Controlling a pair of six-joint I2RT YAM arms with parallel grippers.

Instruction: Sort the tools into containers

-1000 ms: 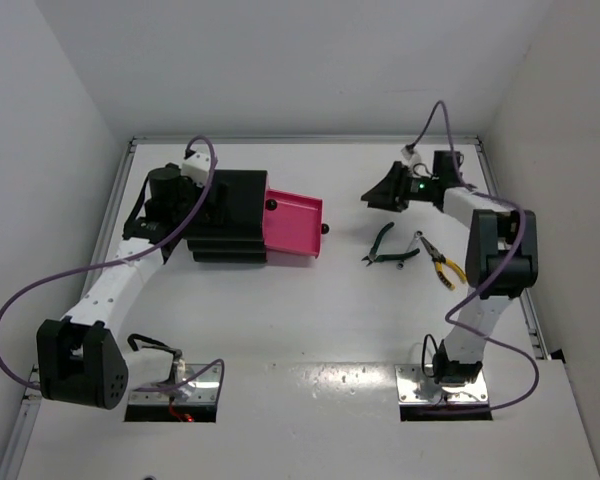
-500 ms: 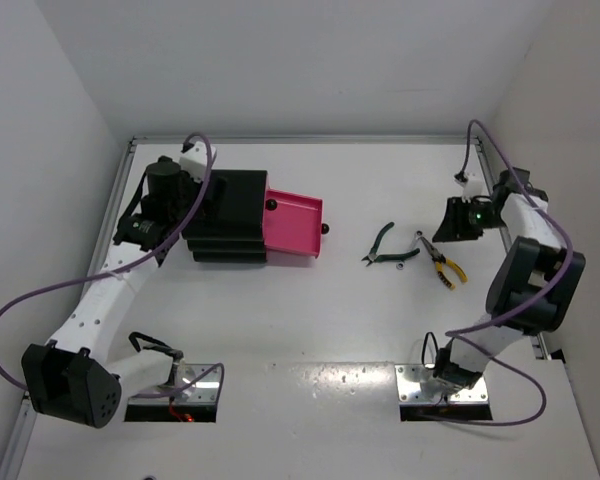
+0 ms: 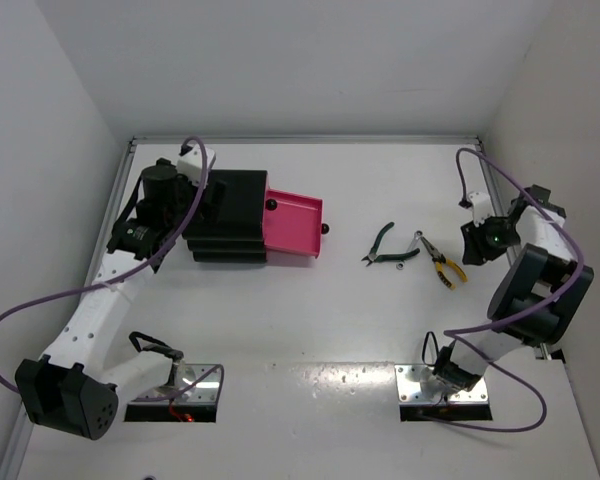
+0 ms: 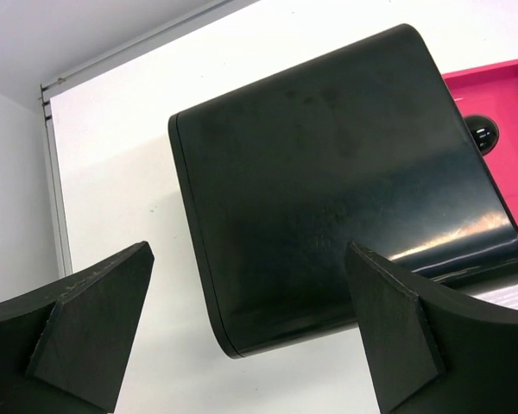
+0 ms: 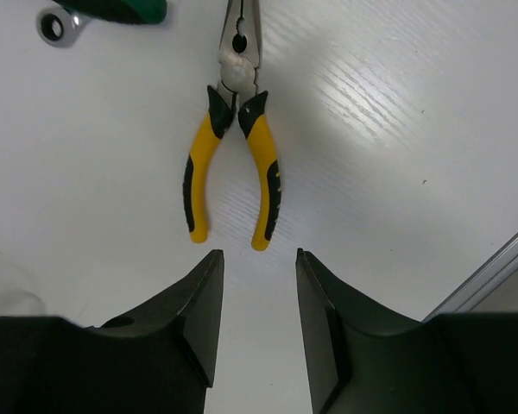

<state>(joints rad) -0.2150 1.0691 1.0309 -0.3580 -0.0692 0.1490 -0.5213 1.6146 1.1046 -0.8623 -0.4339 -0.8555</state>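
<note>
The yellow-handled pliers [image 3: 444, 265] lie on the table right of centre, handles toward my right gripper [image 3: 470, 243]; in the right wrist view the pliers [image 5: 233, 155] lie just ahead of my open, empty fingers. The dark green-handled pliers [image 3: 381, 243] and the silver wrench [image 3: 412, 252] lie just left of them; the wrench's ring end shows in the right wrist view [image 5: 53, 23]. The black drawer chest [image 3: 227, 215] has one pink tray [image 3: 293, 226] pulled out. My left gripper [image 3: 195, 205] is wide open above the chest [image 4: 328, 181].
A black knob [image 3: 271, 205] sits on the chest's upper front and another [image 3: 325, 229] on the open tray's edge. A metal rail [image 3: 500, 200] runs along the table's right edge, close to my right arm. White walls enclose the table.
My right arm swung from the back centre out to the right and down, ending beside the yellow pliers. My left arm shifted slightly over the chest. The tools have not moved.
</note>
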